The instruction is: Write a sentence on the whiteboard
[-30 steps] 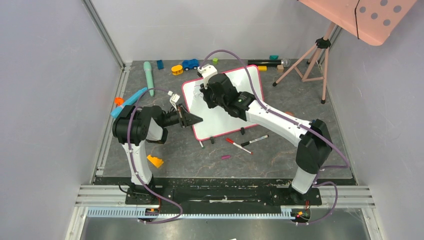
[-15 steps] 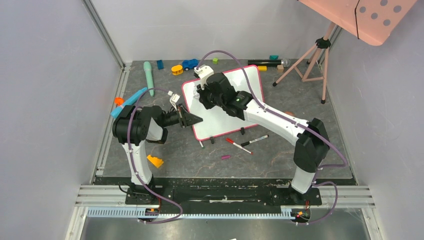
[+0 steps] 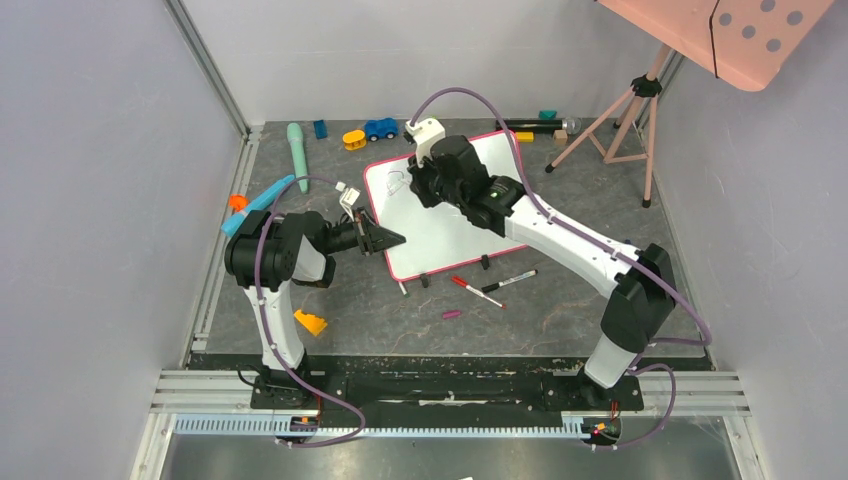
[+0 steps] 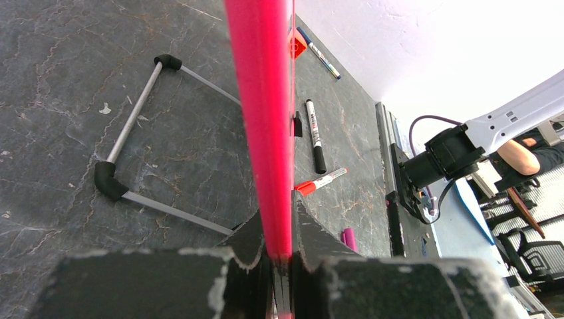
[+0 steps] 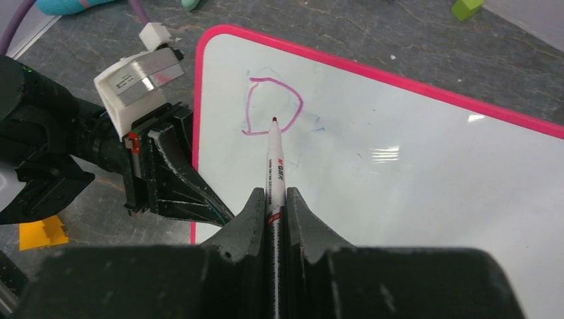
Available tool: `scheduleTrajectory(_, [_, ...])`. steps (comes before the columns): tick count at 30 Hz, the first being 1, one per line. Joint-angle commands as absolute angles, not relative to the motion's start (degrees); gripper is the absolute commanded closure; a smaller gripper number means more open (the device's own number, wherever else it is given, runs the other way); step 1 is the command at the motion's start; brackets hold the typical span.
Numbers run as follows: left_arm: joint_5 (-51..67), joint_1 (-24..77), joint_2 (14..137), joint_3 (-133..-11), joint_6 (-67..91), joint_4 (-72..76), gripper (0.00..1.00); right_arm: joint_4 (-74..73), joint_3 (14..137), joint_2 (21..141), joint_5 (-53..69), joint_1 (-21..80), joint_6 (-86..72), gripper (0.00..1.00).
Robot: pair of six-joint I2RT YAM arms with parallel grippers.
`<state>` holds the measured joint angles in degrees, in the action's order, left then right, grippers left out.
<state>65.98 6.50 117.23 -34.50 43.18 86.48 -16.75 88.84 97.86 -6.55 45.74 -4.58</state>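
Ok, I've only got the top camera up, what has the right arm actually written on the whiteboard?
Observer: The right wrist view shows just one purple D near the whiteboard's corner.
Operator: Is the marker gripped straight?
Observer: Yes, the right gripper is shut on the marker, which points straight ahead, tip over the D's loop.
Operator: And the left arm?
Observer: The left wrist view shows the left gripper shut on the board's pink frame.

One purple letter D (image 5: 273, 104) is drawn on the whiteboard (image 5: 412, 173), and the marker (image 5: 274, 166) barrel carries small print, possibly reading "M&G"
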Motion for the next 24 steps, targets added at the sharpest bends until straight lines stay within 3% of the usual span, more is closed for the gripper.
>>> scheduleTrajectory(1, [62.72, 5.1, 119.12, -33.45, 32.26, 89.21, 0.98, -15.17, 87.98, 95.54, -9.42, 44.76, -4.02, 1.0])
scheduleTrajectory(24, [62.75, 5.1, 119.07, -33.33, 32.0, 89.21, 0.98, -15.91, 88.93, 99.12, -10.14, 44.31, -3.99, 1.0])
